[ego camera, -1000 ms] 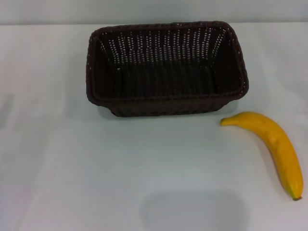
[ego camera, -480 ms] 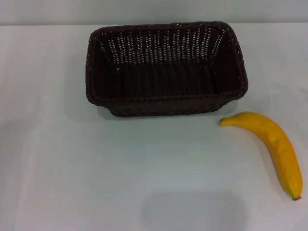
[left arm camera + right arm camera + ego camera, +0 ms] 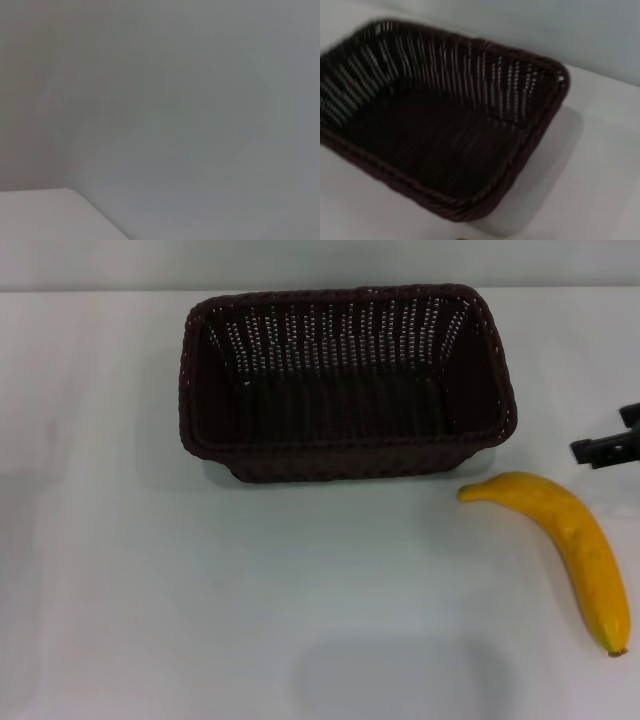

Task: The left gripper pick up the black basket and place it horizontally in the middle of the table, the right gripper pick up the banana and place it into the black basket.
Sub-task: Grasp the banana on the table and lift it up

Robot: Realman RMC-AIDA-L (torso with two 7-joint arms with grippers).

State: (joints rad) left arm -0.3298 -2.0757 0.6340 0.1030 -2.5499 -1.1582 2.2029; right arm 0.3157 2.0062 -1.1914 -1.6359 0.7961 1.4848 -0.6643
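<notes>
The black basket [image 3: 340,447] stands upright and lengthwise across the middle back of the white table [image 3: 180,590]; it is empty. It also fills the right wrist view [image 3: 470,202]. The yellow banana [image 3: 572,540] lies on the table to the front right of the basket, its dark tip toward me, apart from the basket. The dark tip of my right gripper [image 3: 606,445] shows at the right edge, just behind the banana and right of the basket, touching neither. My left gripper is out of view; the left wrist view shows only a plain grey surface.
A pale wall [image 3: 320,260] runs behind the table's far edge. A soft shadow [image 3: 400,680] lies on the table in front of the basket.
The right gripper's tip has come into view at the right edge. The basket and the banana have not moved.
</notes>
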